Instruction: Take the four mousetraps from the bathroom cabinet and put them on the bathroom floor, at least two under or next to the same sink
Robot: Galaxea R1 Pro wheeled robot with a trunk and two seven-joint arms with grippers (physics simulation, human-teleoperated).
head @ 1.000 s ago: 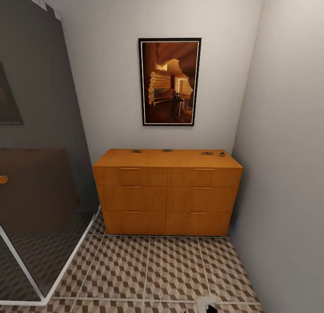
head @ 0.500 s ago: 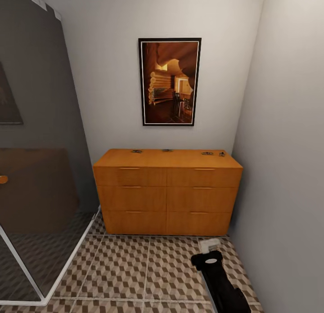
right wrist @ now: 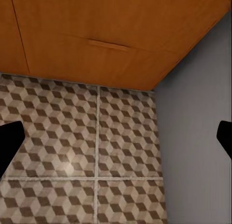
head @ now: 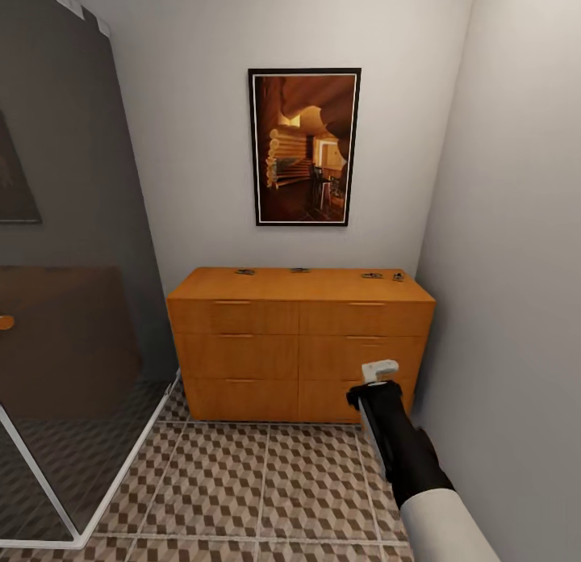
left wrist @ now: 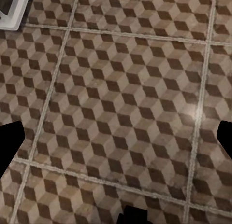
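Four small flat tan mousetraps sit on the flat top of the wide orange-brown wooden cabinet (head: 300,344), along its back edge near the wall: one toward the left (head: 244,271), one near the middle (head: 300,270), and two close together at the right end (head: 372,275) (head: 398,276). At this range you see only dark wire shapes on them; finer detail is too small to tell. Your right gripper (head: 379,371) hangs in the air in front of the cabinet's lower right drawer fronts, on a black forearm with a white sleeve, well below the top and apart from every trap. In the head view you cannot tell how its fingers stand; in the right wrist view the dark fingertips (right wrist: 9,142) show at opposite edges, spread wide with nothing between them, looking at a drawer front with a slim bar handle (right wrist: 109,44), the cube-patterned brown and beige tiled floor (right wrist: 72,151) and the grey side wall (right wrist: 193,137). Your left gripper's fingertips (left wrist: 8,147) are likewise spread wide and empty over the same tile pattern (left wrist: 121,98). A framed picture of a timber interior (head: 304,146) hangs above the cabinet. A tinted glass shower panel with a white frame (head: 73,320) stands at the left.
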